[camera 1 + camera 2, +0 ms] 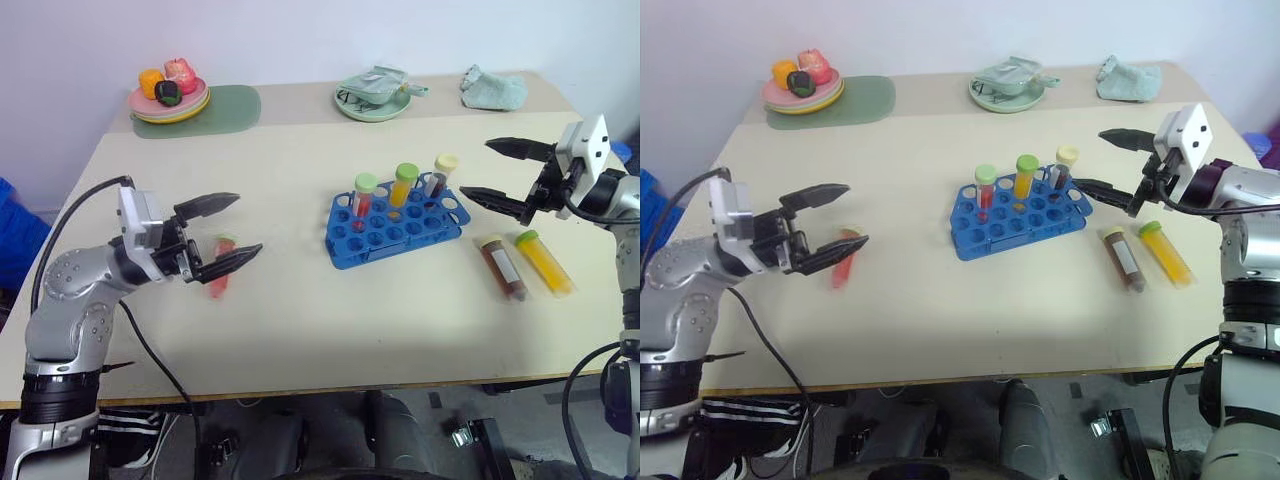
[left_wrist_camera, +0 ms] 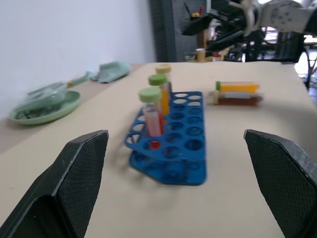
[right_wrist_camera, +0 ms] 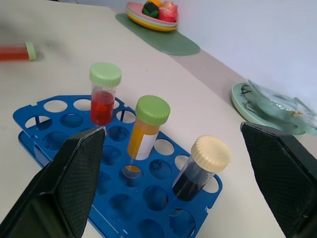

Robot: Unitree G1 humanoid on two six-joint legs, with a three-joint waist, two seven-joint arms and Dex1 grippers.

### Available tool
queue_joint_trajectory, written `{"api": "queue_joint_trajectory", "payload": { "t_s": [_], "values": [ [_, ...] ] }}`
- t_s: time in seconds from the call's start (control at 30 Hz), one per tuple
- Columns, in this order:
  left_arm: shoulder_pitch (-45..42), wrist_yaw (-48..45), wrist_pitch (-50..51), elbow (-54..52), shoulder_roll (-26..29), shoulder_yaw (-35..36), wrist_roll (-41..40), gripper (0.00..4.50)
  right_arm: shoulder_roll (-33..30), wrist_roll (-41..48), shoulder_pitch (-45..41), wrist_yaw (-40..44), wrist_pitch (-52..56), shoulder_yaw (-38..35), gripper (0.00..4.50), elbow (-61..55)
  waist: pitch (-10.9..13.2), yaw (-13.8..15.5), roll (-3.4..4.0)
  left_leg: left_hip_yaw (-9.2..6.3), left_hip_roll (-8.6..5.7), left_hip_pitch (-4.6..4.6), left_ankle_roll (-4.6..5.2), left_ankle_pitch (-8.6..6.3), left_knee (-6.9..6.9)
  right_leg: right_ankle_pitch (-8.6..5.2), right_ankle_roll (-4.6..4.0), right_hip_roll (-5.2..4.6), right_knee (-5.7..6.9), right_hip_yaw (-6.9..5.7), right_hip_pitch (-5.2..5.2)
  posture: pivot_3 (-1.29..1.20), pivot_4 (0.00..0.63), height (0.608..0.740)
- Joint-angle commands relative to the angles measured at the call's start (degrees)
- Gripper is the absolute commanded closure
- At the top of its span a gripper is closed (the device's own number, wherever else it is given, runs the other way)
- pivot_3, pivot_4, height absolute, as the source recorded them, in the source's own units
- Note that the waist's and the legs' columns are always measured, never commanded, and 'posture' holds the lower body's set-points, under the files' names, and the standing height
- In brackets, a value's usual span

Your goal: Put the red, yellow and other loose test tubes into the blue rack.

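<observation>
Claws both stand released and hold nothing: the left claw (image 1: 222,229) hovers over a red test tube (image 1: 220,275) lying toward the tabletop's (image 1: 300,330) left edge, the right claw (image 1: 500,175) just right of the blue rack (image 1: 395,232). Mid-tabletop, that rack holds three upright tubes, red (image 1: 363,197), yellow (image 1: 402,187) and dark (image 1: 440,175). Loose brown tube (image 1: 503,266) and yellow tube (image 1: 545,262) lie side by side near the right edge.
</observation>
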Motion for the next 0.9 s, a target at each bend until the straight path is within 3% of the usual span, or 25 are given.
{"api": "queue_joint_trajectory", "payload": {
  "t_s": [0.03,0.2,0.43,0.67,0.9],
  "values": [
    [-1.25,-0.53,-0.75,0.37,0.72,0.94,-0.47,0.02,-0.55,0.08,0.73,-1.58,0.15,-2.03,0.00,-2.22,0.00,0.14,0.00,0.00,0.00,0.00,0.00,0.00,0.01,0.00,0.00,0.00,0.00,0.00,0.00,0.00,0.150,0.740],
    [-5.74,-1.26,-0.60,2.62,0.44,-0.48,-0.57,0.02,-1.55,2.33,1.49,-4.15,8.61,-3.52,0.00,-2.55,0.00,0.10,0.00,-0.01,-0.03,-0.03,0.00,0.00,0.05,0.00,0.00,-0.01,0.01,0.00,0.01,0.00,0.150,0.740],
    [-9.00,-3.16,-3.15,7.65,-1.44,-1.56,0.91,0.02,-2.94,-2.86,3.16,-13.89,14.72,-2.49,0.00,-9.51,-0.01,0.00,0.03,0.01,-0.02,-0.05,0.00,0.00,0.03,0.01,0.00,-0.01,0.01,0.00,-0.03,0.00,0.150,0.740],
    [-10.92,-3.98,-2.58,7.86,-1.03,-2.53,0.60,0.02,0.31,0.12,-5.46,-28.77,35.85,-4.63,0.00,-15.95,0.00,0.01,0.03,0.01,0.00,-0.14,-0.01,0.01,0.04,0.01,0.00,-0.01,0.03,0.01,-0.15,0.00,0.150,0.740],
    [-13.94,-5.74,1.01,8.63,0.60,-2.85,-0.53,0.02,-9.59,1.70,-1.84,-19.92,46.80,-0.67,0.00,-21.30,0.01,0.59,0.05,-0.02,-0.09,-0.23,0.03,-0.01,0.07,0.01,0.00,-0.05,-0.04,-0.02,-0.13,0.00,0.150,0.740]
  ]
}}
